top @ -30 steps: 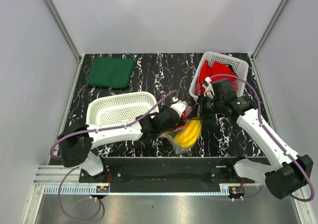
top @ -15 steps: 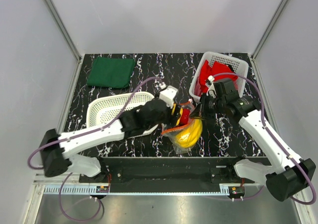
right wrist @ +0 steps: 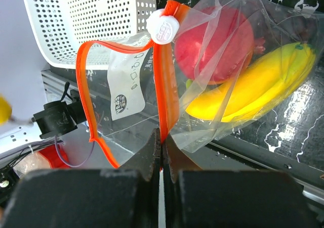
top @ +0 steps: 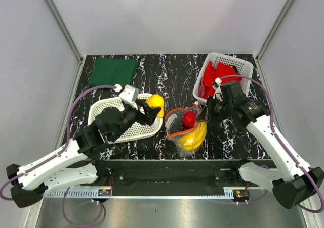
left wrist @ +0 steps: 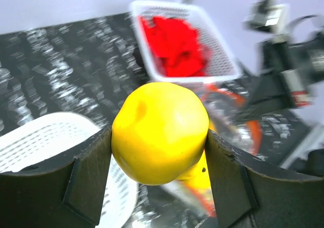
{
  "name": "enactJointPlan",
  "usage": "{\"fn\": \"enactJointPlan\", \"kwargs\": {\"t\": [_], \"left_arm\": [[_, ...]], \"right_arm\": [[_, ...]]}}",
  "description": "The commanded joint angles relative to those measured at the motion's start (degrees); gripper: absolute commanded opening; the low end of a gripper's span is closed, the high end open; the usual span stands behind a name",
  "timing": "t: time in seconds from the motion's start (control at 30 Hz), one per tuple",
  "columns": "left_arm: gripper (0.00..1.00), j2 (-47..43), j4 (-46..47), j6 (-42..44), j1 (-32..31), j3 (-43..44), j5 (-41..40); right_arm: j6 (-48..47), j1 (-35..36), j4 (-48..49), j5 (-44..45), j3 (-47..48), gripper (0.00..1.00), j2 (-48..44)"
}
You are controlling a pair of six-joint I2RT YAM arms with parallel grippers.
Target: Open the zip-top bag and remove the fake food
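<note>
The clear zip-top bag [top: 183,132] lies near the table's front middle, its orange-red zip strip [right wrist: 167,86] open in a loop. A red round fruit [top: 189,119] and a yellow banana bunch [top: 193,137] sit inside it; they also show in the right wrist view, red fruit [right wrist: 215,46] and banana [right wrist: 253,89]. My right gripper [right wrist: 162,144] is shut on the zip strip and holds the bag's mouth up. My left gripper [top: 151,106] is shut on the yellow lemon [left wrist: 159,132], held above the right end of the left white basket [top: 109,114]. No grape cluster shows.
A white mesh basket [top: 242,66] with a red cloth [top: 215,76] stands at the back right. A folded green cloth [top: 113,73] lies at the back left. The table's front edge and rail run just below the bag.
My left gripper has come out of the bag with the lemon and moved left, over the left basket's right end. The right gripper still holds the zip strip.
</note>
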Motion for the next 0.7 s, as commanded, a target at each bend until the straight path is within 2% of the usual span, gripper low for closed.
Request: {"fn": "enactJointPlan", "kwargs": {"t": [0.0,0.07,0.1,0.13,0.2,0.27,0.43,0.63,0.67], "left_arm": [[0.0,0.5,-10.2,3.0,7.8,0.3,2.1],[0.0,1.0,-10.3,4.7,12.4,-1.8,9.2],[0.0,1.5,-9.9,6.4,17.7,-2.5,16.8],[0.0,3.7,-9.6,7.6,20.3,-2.9,21.5],[0.0,6.7,-9.8,9.8,26.0,-3.2,27.8],[0.0,11.8,-9.5,11.3,28.5,-3.4,31.6],[0.0,24.9,-11.5,7.0,30.6,-0.7,34.8],[0.0,28.8,-6.3,5.9,30.4,-4.8,34.1],[0.07,29.6,-6.0,6.1,30.1,-5.1,33.4]], "right_arm": [[-1.2,0.2,-0.7,1.4,3.0,0.0,-1.7],[-1.3,0.2,-0.8,1.2,3.4,0.0,-1.7],[-1.4,0.2,-0.8,1.0,3.5,0.0,-1.9],[-1.4,0.2,-0.8,0.8,3.5,0.0,-1.7],[-1.5,0.2,-0.8,0.7,3.8,0.0,-1.7],[-1.8,0.2,-1.0,0.6,4.2,0.0,-1.6],[-2.0,0.2,-1.1,0.5,4.5,0.0,-1.7],[-2.2,0.2,-0.9,0.2,4.5,0.0,-2.3],[-2.1,0.2,-0.9,0.2,4.4,0.0,-2.3]]}}
